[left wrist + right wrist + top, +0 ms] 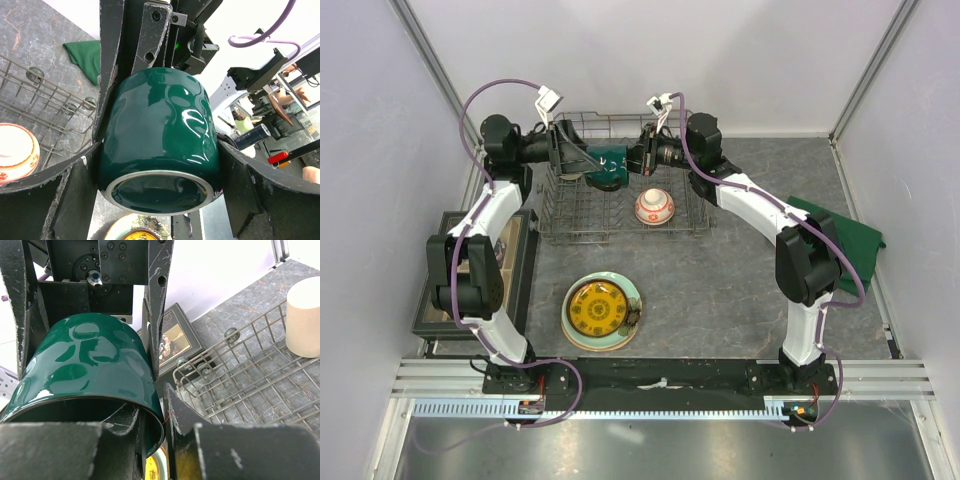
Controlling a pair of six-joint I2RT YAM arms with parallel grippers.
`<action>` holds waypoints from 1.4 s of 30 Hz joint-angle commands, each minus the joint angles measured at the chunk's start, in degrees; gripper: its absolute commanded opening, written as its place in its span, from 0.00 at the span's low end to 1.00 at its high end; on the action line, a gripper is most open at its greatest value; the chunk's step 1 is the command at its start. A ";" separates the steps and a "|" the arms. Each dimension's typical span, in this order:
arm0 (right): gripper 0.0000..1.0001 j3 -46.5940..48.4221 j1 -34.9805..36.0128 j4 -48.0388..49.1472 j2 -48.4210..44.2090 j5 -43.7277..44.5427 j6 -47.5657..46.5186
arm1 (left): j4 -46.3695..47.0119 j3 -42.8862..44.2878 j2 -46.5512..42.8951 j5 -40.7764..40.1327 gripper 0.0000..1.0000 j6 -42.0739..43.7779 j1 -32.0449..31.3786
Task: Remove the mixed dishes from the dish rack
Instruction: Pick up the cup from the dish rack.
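The dark green mug (609, 165) hangs on its side above the grey wire dish rack (620, 234), held between both grippers. My left gripper (584, 160) is shut across the mug's body (160, 135), a finger on each side, the base facing its camera. My right gripper (636, 157) pinches the mug's wall (85, 365) at the rim, one finger inside and one outside. The red-and-white bowl (654, 207) sits in the rack. The tall beige cup (302, 320) stands in the rack. The small yellow plate (597, 307) lies on the pale-green plate (632, 300) on the table. I cannot make out the cream floral plate.
A flat dark-framed tray (516, 262) lies left of the rack, under the left arm. A dark green cloth (845, 238) lies at the right, by the right arm's elbow. The cell's white walls stand close behind the rack.
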 commanded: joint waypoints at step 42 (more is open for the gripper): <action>0.00 -3.46 1.66 5.48 -3.00 -4.90 1.23 | 12.10 8.63 -0.52 -1.61 0.99 -11.47 2.02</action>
